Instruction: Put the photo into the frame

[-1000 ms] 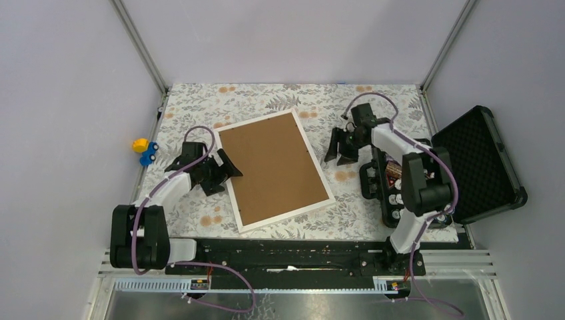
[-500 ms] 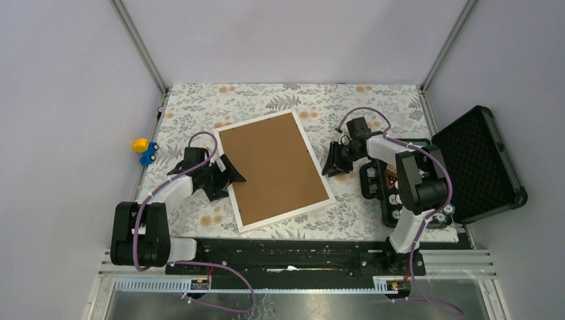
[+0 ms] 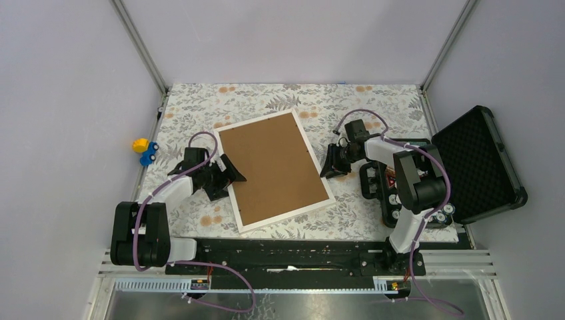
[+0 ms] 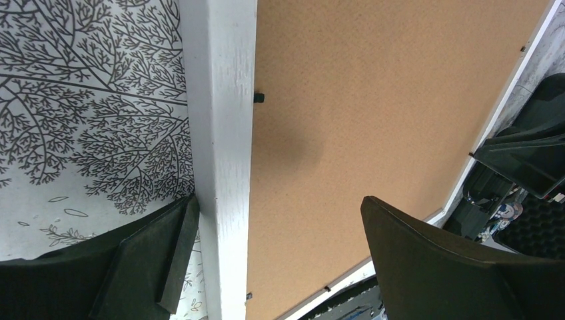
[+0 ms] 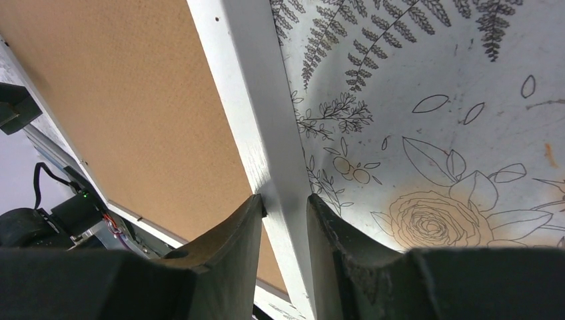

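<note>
Right gripper [image 3: 331,165] shifted left since a second ago, now at the right rail of the frame [image 3: 253,119]; left gripper [image 3: 221,177] moved slightly nearer.
Frame: flat, face down, mid-table on the floral cover [image 3: 266,97], brown backing board [image 3: 273,167] uppermost inside the white rail. Right gripper: fingers drawn together across the right rail, apparently pinching it. Left gripper: fingers wide apart, straddling the left rail, one over the cover, one over the board. Open black case [image 3: 476,160]: right of table.

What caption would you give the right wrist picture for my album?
The right gripper pinches the white rail of the frame, backing board up.
</note>
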{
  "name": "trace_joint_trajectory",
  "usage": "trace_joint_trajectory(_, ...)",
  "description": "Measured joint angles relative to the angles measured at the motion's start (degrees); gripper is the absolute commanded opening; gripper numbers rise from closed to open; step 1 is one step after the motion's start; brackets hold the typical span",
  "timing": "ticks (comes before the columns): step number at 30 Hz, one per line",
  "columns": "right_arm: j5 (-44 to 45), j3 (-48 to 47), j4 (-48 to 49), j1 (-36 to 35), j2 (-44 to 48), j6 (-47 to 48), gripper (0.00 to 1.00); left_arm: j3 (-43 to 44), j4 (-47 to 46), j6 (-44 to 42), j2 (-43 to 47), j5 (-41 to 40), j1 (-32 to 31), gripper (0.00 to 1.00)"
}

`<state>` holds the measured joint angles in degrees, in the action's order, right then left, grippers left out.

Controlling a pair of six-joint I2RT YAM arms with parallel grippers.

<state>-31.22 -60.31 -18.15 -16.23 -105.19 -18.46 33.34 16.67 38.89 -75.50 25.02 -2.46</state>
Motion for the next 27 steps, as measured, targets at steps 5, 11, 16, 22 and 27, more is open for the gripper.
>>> trace_joint_trajectory(5, 0.7, 0.5, 0.7, -0.5, 0.5, -0.5, 0.38, 0.0, -0.2, 0.3, 0.0, -0.6, -0.7, 0.99)
trace_joint_trajectory(11, 7.6, 2.4, 2.8, -3.9, 3.1, -4.2, 0.35, -0.6, -0.9, 2.1, 0.7, -2.1, -1.6, 0.99)
trace_joint_trajectory(16, 16.8, 5.4, 5.9, -7.8, 6.2, -8.3, 0.35, -1.3, -1.7, 3.7, 1.6, -3.2, -2.1, 0.99)
trace_joint_trajectory(22, 26.2, 8.7, 9.5, -11.9, 8.2, -11.9, 0.34, -2.0, -2.3, 4.5, 2.4, -3.9, -2.2, 0.99)
trace_joint_trajectory(27, 33.8, 11.4, 15.8, -15.3, 8.7, -13.4, 0.34, -2.0, -2.9, 4.7, 2.7, -5.4, -2.2, 0.99)
